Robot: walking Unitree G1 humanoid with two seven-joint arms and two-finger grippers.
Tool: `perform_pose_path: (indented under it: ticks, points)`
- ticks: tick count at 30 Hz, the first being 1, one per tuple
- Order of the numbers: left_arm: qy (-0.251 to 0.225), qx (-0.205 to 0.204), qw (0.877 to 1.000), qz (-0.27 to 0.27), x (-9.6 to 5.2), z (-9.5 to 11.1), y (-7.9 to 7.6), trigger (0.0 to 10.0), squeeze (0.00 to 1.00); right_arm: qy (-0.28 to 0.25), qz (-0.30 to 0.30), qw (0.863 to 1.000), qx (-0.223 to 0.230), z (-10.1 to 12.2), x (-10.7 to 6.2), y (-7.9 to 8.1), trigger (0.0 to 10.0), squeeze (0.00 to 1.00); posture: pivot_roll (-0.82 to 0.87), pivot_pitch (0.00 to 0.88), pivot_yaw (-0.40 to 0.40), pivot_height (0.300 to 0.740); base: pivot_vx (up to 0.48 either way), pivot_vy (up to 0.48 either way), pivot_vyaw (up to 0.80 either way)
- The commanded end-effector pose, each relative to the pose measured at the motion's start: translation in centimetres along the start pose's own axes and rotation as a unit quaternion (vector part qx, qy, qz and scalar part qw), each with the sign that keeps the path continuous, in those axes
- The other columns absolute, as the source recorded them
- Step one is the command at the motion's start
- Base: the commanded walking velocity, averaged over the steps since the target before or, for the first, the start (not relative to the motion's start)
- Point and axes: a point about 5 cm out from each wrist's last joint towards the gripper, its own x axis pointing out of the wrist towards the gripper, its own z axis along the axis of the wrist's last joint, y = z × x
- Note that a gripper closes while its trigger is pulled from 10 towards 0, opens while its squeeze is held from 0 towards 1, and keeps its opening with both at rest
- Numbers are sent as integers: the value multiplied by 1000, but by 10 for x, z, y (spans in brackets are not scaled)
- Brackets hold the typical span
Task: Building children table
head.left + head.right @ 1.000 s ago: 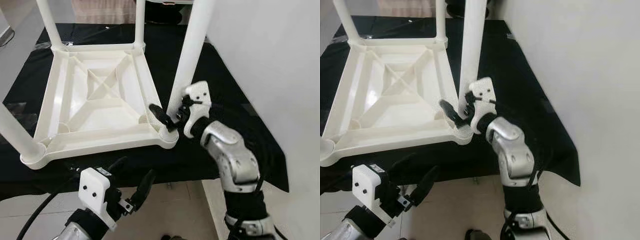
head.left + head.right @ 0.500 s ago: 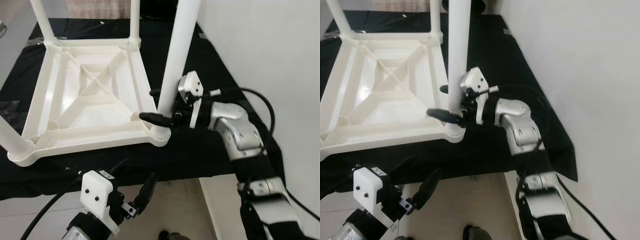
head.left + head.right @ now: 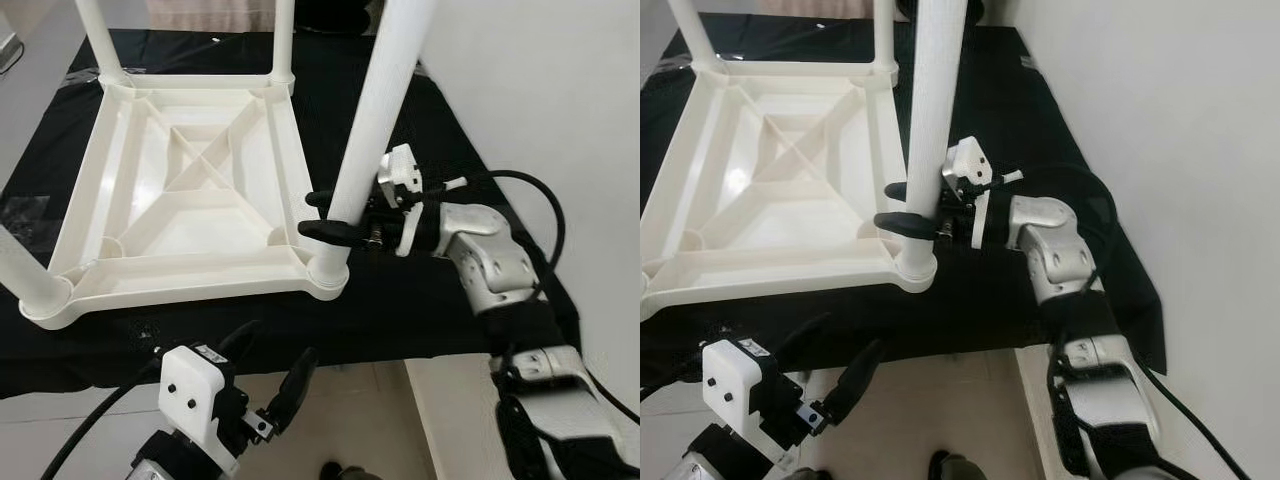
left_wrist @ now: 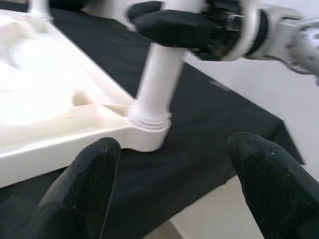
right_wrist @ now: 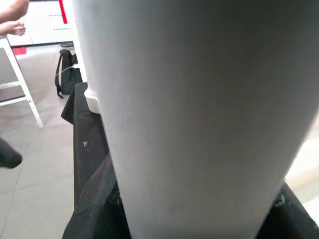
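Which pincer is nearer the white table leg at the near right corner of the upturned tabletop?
Right. The right pincer is closed around the white table leg just above its socket. The left pincer hangs open below the black-covered table's front edge, apart from the leg.

The tops of three table legs are running out past the picture's upper edge, the near-right leg [image 3: 375, 110] included. That leg is hiding part of the right gripper [image 3: 322, 212], so its black fingertips [image 3: 325, 230] are showing at one side and its white housing at the other. In the right wrist view the leg [image 5: 199, 109] is sitting too close and blurring out.
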Motion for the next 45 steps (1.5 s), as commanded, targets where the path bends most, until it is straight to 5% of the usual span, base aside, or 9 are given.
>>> perform_pose_path:
  ticks: [1, 5, 14, 18, 19, 29, 30, 41, 45]
  points:
    - [10, -8, 1000, -2, -2, -3, 0, 10000, 0, 58, -83, 994, 48, -28, -12, 1, 0, 0, 84, 233, -128, 740, 0, 0, 0]
    - [8, -5, 1000, -2, 0, -3, 5, 10000, 0, 173, -467, 865, 57, -55, -26, 35, 0, 0, 62, 235, -115, 740, 0, 0, 0]
    - [4, -4, 1000, -4, 6, -5, 8, 10000, 0, 143, -428, 888, 83, -57, 16, 48, 0, 0, 72, 199, -124, 740, 0, 0, 0]
    - [0, -1, 1000, 1, 5, -4, 8, 10000, 0, 161, -421, 888, 88, -52, 24, 52, 10000, 0, 68, 201, -128, 740, 0, 0, 0]
    - [-2, 0, 1000, 2, 6, -3, 8, 10000, 0, 151, -398, 899, 99, -50, 25, 50, 10000, 1000, 72, 204, -132, 740, 0, 0, 0]
    - [-2, -4, 1000, -1, 5, -2, 6, 10000, 0, 45, -218, 973, 52, -12, 36, 26, 10000, 851, 75, 213, -124, 740, 0, 0, 0]
    - [-2, -5, 1000, -1, 5, -2, 5, 10000, 0, 45, -128, 991, 20, -8, 36, 25, 10000, 0, 85, 218, -127, 740, 0, 0, 0]
    - [2, -7, 1000, 0, 0, 0, 0, 10000, 0, 7, 9, 1000, 0, 11, 43, 0, 10000, 0, 112, 242, -132, 740, 0, 0, 0]
    - [4, -8, 1000, -1, -1, 1, -1, 10000, 0, -4, 46, 999, 6, 14, 43, -4, 706, 0, 119, 247, -134, 740, 0, 0, 0]
